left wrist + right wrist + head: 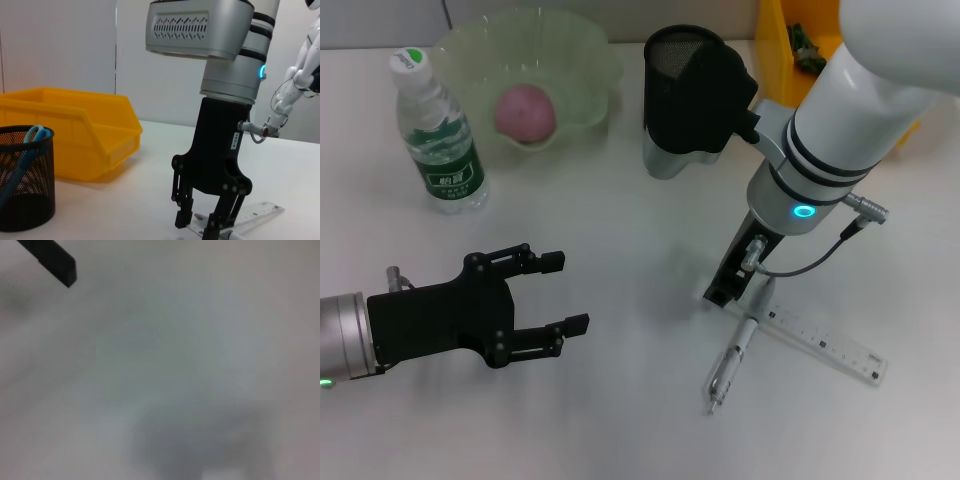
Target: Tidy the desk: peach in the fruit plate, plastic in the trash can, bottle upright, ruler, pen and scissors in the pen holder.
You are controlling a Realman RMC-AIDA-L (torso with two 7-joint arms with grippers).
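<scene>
We see the right end effector point(199, 223) lowered with fingers partly closed astride the silver pen point(731, 365) and clear plastic ruler point(818, 340) crossing on the white bench point(620, 400); the left end effector point(560, 295) hovers open.
</scene>
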